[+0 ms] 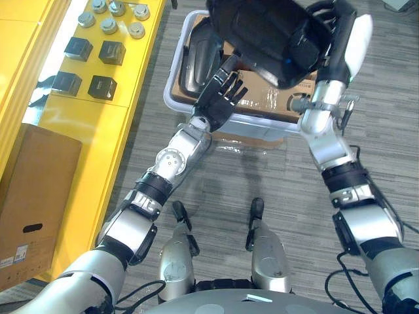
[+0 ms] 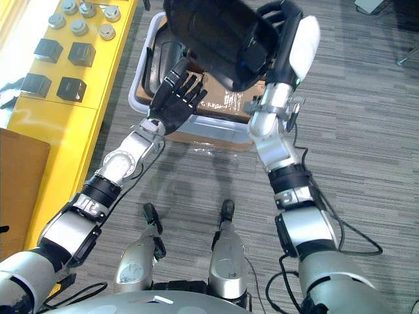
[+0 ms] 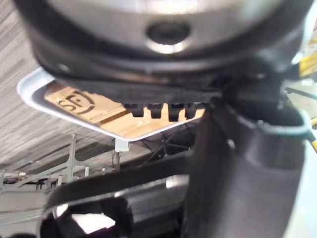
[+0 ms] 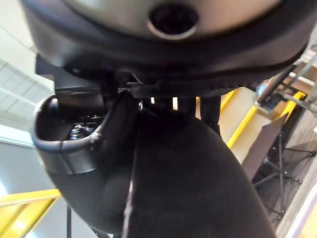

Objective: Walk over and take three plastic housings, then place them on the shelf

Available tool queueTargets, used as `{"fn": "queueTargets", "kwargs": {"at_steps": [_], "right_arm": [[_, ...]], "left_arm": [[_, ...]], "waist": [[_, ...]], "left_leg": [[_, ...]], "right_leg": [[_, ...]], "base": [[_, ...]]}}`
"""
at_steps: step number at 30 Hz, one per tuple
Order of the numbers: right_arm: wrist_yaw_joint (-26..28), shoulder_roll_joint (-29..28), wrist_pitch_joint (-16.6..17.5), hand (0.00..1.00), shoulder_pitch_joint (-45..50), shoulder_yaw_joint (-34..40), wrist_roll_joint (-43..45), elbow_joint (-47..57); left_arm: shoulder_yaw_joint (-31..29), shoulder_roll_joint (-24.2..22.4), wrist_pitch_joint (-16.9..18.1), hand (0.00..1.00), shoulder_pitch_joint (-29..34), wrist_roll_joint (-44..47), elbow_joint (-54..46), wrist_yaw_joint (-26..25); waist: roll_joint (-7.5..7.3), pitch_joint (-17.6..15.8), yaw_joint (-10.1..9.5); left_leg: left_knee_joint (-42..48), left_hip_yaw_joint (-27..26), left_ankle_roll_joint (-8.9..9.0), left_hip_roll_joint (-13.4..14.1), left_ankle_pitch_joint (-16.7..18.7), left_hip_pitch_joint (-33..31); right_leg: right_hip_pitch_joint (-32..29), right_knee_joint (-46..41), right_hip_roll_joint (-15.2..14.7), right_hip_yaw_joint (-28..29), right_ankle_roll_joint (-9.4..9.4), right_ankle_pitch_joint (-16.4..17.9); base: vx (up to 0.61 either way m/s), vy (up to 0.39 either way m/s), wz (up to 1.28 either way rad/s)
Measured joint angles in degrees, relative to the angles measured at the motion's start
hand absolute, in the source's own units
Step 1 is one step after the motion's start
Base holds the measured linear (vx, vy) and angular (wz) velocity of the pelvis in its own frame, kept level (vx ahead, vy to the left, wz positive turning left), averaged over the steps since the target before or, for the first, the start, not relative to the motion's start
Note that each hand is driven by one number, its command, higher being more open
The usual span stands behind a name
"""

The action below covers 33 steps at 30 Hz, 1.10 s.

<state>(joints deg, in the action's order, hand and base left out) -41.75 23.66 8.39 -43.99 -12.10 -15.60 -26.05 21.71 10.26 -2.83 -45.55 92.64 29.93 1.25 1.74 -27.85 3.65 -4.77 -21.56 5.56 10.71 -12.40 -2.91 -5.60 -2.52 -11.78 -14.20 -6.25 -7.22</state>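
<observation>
the right robot hand (image 1: 335, 51) is gripping a black plastic housing (image 1: 262, 33) raised over the bin (image 1: 175, 98); the left robot hand (image 1: 219, 98) is hovering just below it, fingers spread.

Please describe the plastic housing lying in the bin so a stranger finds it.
Find the pale bin beside the yellow shelf. The housing lies in its shelf-side end, just beyond the left hand; the other housing is held up in the right hand.
</observation>
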Motion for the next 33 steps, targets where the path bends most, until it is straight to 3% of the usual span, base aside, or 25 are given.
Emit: {"fn": "queueTargets", "kwargs": {"at_steps": [7,12,16,17,22,28,33], "right_arm": [[-0.23,-3.41,2.27,0.0,7.06,-1.01,-2.23,4.34],[0.21,-4.03,4.94,0.0,10.91,-1.53,-2.21,4.49],[-0.45,-5.05,9.31,0.0,15.79,-1.93,-2.03,4.49],[-0.6,-5.37,9.83,0.0,16.19,-1.94,-2.02,4.49],[-1.47,-7.09,12.13,0.0,17.56,-3.72,-1.95,4.5],[-1.53,-8.48,12.31,0.0,23.79,-4.67,-1.43,4.49],[-1.62,-8.84,15.12,0.0,27.6,-6.73,-1.35,7.19]], "left_arm": [[3.31,-1.16,1.62,1.0,0.87,-0.01,2.42,0.22],[4.34,-0.98,2.85,1.0,2.06,0.11,3.33,1.19],[5.02,-0.11,2.46,1.0,3.84,-1.12,3.32,2.88],[5.57,-0.1,2.52,0.0,3.84,-1.3,3.32,3.02],[8.46,-0.36,4.03,0.0,5.24,-1.07,3.24,2.96],[9.44,-0.86,5.38,0.0,9.57,-0.79,3.2,3.04],[10.66,-0.84,8.12,0.0,10.55,-1.6,3.13,3.03]], "waist": [[-0.41,0.21,1.35],[-1.53,1.05,1.36],[-3.19,3.06,1.43],[-3.29,3.15,1.46],[-3.39,3.51,1.72],[-3.44,7.68,1.6],[-3.45,10.81,1.77]], "left_leg": [[-0.06,-1.12,0.21,-0.01,0.87,1.73],[-0.05,-1.91,0.68,0.09,1.34,3.45],[-0.06,-2.24,0.82,0.07,1.85,3.45],[-0.07,-2.24,0.82,0.06,1.85,3.46],[-0.14,-2.24,0.81,0.02,1.87,4.29],[-0.33,-2.49,0.71,0.03,2.3,4.36],[-0.34,-2.68,0.69,-0.02,2.31,4.6]], "right_leg": [[2.71,3.77,0.39,0.38,-0.25,-1.34],[4.6,5.03,0.6,0.55,-0.15,-1.87],[4.8,5.66,0.62,0.55,-0.22,-1.91],[4.81,5.67,0.61,0.54,-0.22,-1.91],[5.82,5.72,0.57,0.47,-0.22,-1.9],[5.81,5.85,0.51,0.45,-0.22,-1.83],[5.9,5.86,0.36,0.48,-0.23,-1.84]], "base": [[-0.01,-0.015,-0.08],[0.02,-0.016,-0.06],[0.02,-0.005,-0.02],[0.0,0.0,0.0],[0.0,0.0,0.0],[0.0,0.0,0.0],[0.0,0.0,0.0]]}}
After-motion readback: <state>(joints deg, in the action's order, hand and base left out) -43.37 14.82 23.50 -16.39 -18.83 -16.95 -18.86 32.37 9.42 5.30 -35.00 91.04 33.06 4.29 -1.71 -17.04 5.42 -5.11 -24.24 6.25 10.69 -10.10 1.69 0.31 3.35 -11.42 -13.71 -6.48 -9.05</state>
